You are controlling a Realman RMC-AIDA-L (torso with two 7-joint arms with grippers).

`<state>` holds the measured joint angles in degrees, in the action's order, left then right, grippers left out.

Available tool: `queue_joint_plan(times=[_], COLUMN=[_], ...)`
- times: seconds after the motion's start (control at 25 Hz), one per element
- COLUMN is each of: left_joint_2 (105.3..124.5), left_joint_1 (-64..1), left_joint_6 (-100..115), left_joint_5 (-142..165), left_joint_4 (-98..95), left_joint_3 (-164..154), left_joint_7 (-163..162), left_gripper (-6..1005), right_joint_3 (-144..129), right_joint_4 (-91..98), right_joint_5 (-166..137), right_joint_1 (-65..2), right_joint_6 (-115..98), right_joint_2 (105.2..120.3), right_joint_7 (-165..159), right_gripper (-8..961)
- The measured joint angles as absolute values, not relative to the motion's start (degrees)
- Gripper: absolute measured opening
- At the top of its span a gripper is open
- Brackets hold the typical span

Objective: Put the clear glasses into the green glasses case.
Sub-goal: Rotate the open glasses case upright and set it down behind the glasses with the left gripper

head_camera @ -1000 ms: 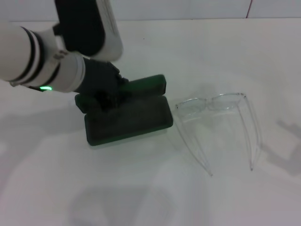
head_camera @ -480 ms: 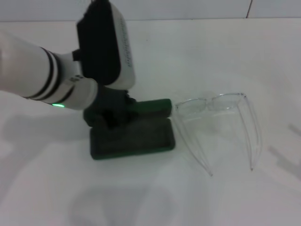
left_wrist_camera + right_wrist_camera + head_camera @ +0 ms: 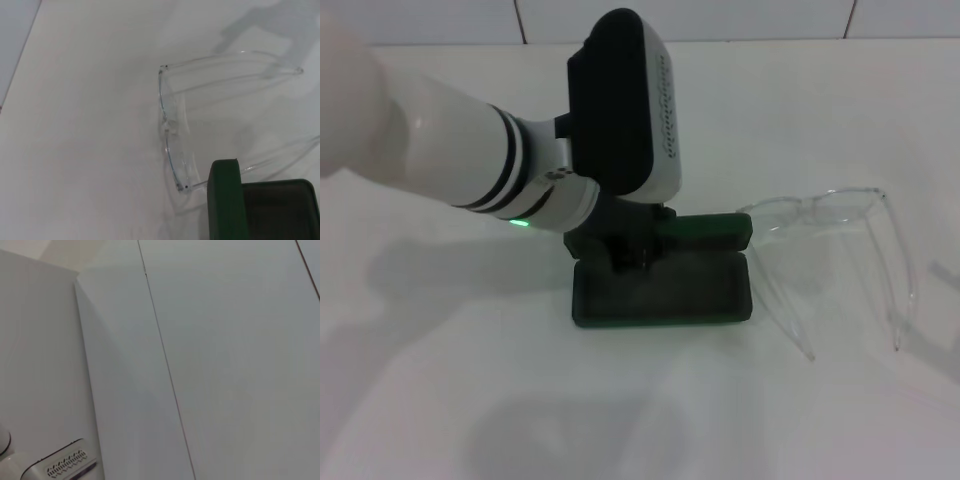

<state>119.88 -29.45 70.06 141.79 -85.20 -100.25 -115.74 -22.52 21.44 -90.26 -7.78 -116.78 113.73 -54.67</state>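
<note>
Head view: a dark green, rounded rectangular hard-shell glasses case (image 3: 665, 290) lies open on a white table (image 3: 640, 420), and it has slid toward the fully transparent plastic glasses (image 3: 840, 255) since a second ago. The glasses now lie just beside the case, on the side away from the arm, their thin temple arms unfolded. The left gripper (image 3: 630, 250) sits over the case's hinge side; its jaws are clamped on the case. Nothing is packed yet. The right gripper is out of sight
</note>
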Motion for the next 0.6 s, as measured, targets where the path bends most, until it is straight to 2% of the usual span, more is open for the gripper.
queue_joint_plan(times=[0.6], left_joint_2=[119.95], left_joint_1=[-32.38], left_joint_6=[62.85], left_joint_5=[141.4], left_joint_4=[-79.87], left_joint_3=[-101.04], left_joint_7=[-114.49], left_gripper=[240], right_joint_3=[-22.67], right_joint_4=[20.83], right_joint_5=[-90.35], right_joint_1=[-7.04], right_joint_6=[-116.05], right_joint_2=[113.57], right_joint_7=[-54.49], right_gripper=[881])
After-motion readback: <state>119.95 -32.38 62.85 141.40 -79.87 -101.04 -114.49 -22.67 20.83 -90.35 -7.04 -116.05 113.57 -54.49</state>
